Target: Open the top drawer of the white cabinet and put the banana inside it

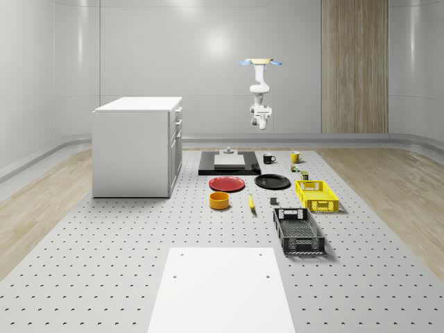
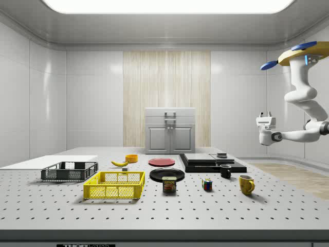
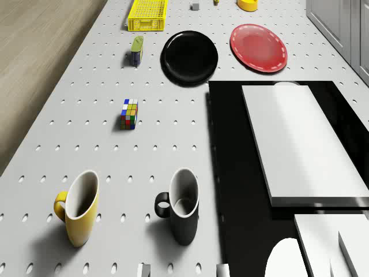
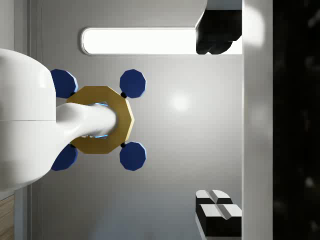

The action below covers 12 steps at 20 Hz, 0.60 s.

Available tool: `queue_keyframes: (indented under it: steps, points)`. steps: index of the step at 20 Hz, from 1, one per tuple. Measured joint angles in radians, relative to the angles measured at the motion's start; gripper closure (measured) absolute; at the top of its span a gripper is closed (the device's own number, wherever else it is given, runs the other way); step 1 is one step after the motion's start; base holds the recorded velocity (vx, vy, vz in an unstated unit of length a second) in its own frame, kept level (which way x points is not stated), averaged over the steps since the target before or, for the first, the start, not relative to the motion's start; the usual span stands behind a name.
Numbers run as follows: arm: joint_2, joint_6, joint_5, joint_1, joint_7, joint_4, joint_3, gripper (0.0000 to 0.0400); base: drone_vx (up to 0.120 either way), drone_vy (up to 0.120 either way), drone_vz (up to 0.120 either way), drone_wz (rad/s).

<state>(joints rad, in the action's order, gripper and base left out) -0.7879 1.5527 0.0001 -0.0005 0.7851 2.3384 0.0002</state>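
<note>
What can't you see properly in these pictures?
- Banana: in the whole-scene view too small to tell how it lies.
- Cabinet: cut off by the drone view's edge, so its drawers can't be judged there.
- Gripper: too small in the side view to tell whether it is open.
- Can label: too small to read fully.

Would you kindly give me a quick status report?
Drone hovering high beyond the mugs, claw empty. Banana on table, cabinet drawers shut. Nothing blocking.
</note>
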Motion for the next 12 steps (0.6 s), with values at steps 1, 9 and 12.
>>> queue_keyframes:
  steps: [1, 9, 12]
  points:
    - [0.001, -0.019, 0.000, -0.001, 0.000, -0.021, 0.000, 0.0000, 0.000, 0.000, 0.000, 0.000]
    - [0.047, -0.135, 0.001, -0.004, -0.002, -0.189, 0.002, 0.0000, 0.000, 0.000, 0.000, 0.000]
    - [0.065, -0.162, 0.002, -0.004, -0.002, -0.236, 0.003, 0.0000, 0.000, 0.000, 0.000, 0.000]
